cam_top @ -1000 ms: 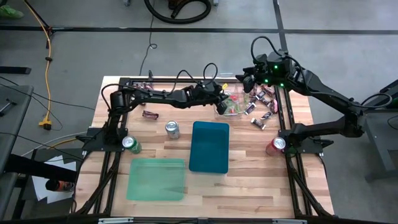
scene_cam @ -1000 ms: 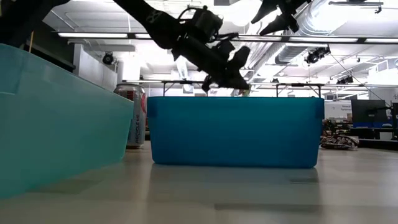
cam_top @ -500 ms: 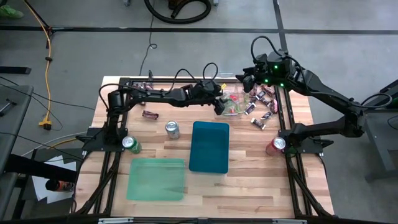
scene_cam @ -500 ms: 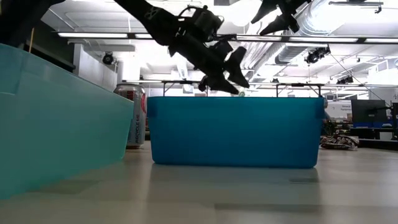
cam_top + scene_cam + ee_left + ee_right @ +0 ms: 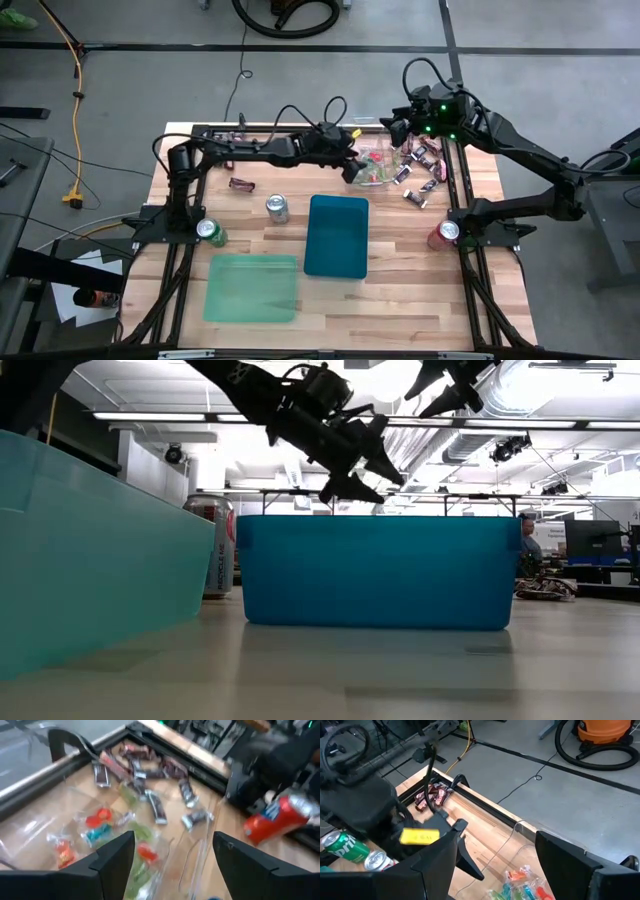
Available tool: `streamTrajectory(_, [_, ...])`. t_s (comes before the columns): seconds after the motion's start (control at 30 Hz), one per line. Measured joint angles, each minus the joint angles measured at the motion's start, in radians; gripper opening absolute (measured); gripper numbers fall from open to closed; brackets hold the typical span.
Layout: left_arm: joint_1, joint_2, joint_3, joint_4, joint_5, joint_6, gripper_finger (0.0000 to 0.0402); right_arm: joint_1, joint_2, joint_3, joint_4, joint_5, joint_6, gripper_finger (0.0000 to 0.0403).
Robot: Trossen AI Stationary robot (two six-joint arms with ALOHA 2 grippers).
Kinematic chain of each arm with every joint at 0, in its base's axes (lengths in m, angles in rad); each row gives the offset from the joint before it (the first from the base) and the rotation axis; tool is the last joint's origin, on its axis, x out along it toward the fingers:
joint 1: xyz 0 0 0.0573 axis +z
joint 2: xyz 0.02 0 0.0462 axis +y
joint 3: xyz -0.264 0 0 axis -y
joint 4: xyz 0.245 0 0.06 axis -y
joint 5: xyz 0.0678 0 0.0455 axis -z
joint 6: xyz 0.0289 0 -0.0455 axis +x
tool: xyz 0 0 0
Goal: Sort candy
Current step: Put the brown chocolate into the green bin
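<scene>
Small bright red, green and blue candy (image 5: 100,827) lies in a clear tray (image 5: 377,166) at the table's far middle. Dark wrapped bars (image 5: 425,170) lie loose on the wood to its right, also seen in the left wrist view (image 5: 157,807). My left gripper (image 5: 352,171) hovers open over the tray's left end, its fingers (image 5: 117,857) on either side of green and red pieces and touching none. My right gripper (image 5: 400,127) hangs open, high above the far right of the candy, with nothing between its fingers (image 5: 440,865).
A blue bin (image 5: 336,235) stands at the table's middle and a green bin (image 5: 252,288) at the near left. Nearby are a silver can (image 5: 277,208), a green can (image 5: 210,232) and a red can (image 5: 443,233). More dark bars lie at the left (image 5: 242,184).
My left gripper has opened from shut and has risen a little above the clear tray, its arm swinging slightly toward the table's far edge. My right gripper has kept still.
</scene>
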Motion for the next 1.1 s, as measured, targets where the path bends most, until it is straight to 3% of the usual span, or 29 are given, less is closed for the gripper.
streamTrajectory(0.3, [0.007, -0.048, -0.001, -0.042, -0.016, 0.050, 0.0257, 0.000, 0.000, 0.000, 0.000, 0.000, 0.002, 0.0264])
streamTrajectory(0.7, [0.143, -0.385, -0.043, -0.245, -0.026, 0.131, 0.0257, 0.000, 0.000, 0.000, -0.002, 0.000, -0.002, 0.0264])
streamTrajectory(0.87, [0.211, -0.548, -0.201, -0.269, -0.107, 0.114, 0.0257, 0.000, 0.000, 0.000, -0.011, 0.000, -0.002, 0.0264])
streamTrajectory(1.1, [0.296, -0.757, -0.499, -0.335, -0.165, -0.049, 0.0257, 0.000, 0.003, 0.000, -0.011, 0.001, 0.009, 0.0264])
